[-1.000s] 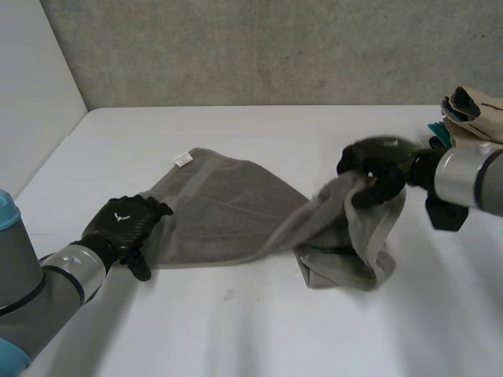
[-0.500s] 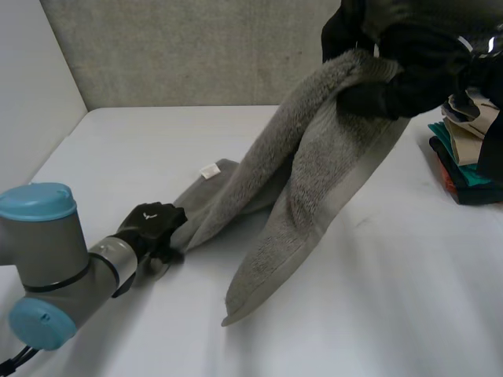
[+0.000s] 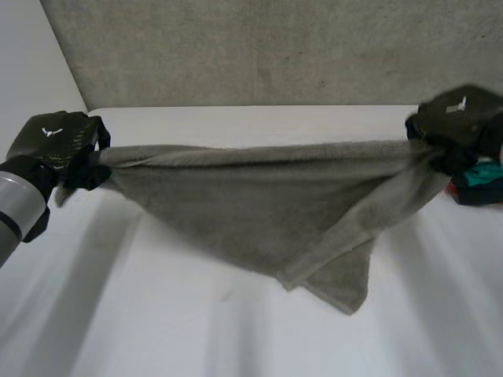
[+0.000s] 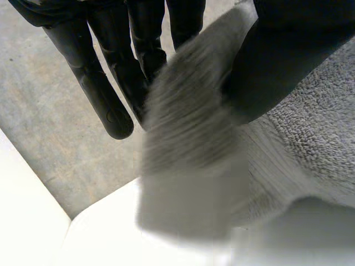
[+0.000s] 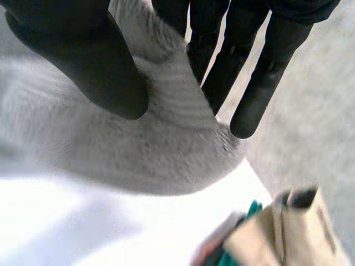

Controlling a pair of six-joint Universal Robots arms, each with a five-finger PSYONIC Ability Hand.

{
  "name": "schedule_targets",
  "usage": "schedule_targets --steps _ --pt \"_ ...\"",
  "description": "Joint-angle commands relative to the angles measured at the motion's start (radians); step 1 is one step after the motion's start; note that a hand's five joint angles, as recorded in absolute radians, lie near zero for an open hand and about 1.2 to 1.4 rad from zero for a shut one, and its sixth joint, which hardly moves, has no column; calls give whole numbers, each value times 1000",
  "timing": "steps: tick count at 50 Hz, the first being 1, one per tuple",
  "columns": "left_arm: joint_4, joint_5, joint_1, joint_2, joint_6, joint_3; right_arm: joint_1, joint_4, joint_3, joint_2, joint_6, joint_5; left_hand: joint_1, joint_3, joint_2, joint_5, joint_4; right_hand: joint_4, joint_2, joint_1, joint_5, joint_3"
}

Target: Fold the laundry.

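Note:
A grey towel [image 3: 259, 196] hangs stretched in the air between my two hands, its top edge taut and its lower part drooping to a point above the white table [image 3: 157, 330]. My left hand [image 3: 55, 145] holds the towel's left corner, and in the left wrist view the towel [image 4: 188, 138] is pinched between the thumb and fingers [image 4: 111, 83]. My right hand [image 3: 456, 122] holds the right corner. In the right wrist view the thumb presses the towel [image 5: 138, 149] against the fingers [image 5: 260, 83].
A stack of folded clothes [image 3: 479, 184], with teal, red and dark layers, sits at the table's right edge behind my right hand; its beige and teal items [image 5: 277, 238] lie beyond the fingertips. A concrete wall [image 3: 259, 47] stands behind the table.
My left hand closed on the towel's left corner and rose off the table. My right hand swung up, then out to the right. The towel went from lying bunched to hanging spread between them.

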Motion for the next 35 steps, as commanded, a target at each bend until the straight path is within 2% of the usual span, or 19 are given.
schedule_targets --steps 1,5,9,11,13,14,17,19,20,22,28,35 --pt "-24 30 7 -200 275 115 37 -30 -12 160 -86 121 223 204 200 247 199 198 227 286 236 207" --pt "-22 20 -13 -366 349 305 60 -153 -81 247 -92 182 223 204 200 247 199 198 227 286 236 207" --pt "18 -5 -37 -498 337 550 116 -338 -193 315 -100 266 223 204 200 247 199 198 227 286 236 207" --pt "73 -13 -45 -539 326 643 136 -484 -267 341 -100 308 223 204 200 247 199 198 227 286 236 207" --pt "194 -23 -59 -579 300 756 143 -593 -302 347 -98 329 223 204 200 247 199 198 227 286 236 207" --pt "243 -29 -63 -585 286 779 146 -701 -325 346 -100 339 223 204 200 247 199 198 227 286 236 207" --pt "451 -74 -69 -584 217 829 153 -885 -348 340 -95 356 223 204 200 247 199 198 227 286 236 207" --pt "536 -101 -68 -578 186 833 159 -952 -344 332 -95 356 223 204 200 247 199 198 227 286 236 207" --pt "595 -124 -63 -564 162 835 163 -977 -342 327 -94 357 223 204 200 247 199 198 227 286 236 207" --pt "607 -141 -63 -552 146 830 173 -995 -339 326 -89 359 223 204 200 247 199 198 227 286 236 207" --pt "517 -143 -68 -543 136 722 182 -966 -281 340 -69 356 223 204 200 247 199 198 227 286 236 207" --pt "504 -143 -69 -581 140 554 178 -945 -131 393 -12 326 223 204 200 247 199 198 227 286 236 207"
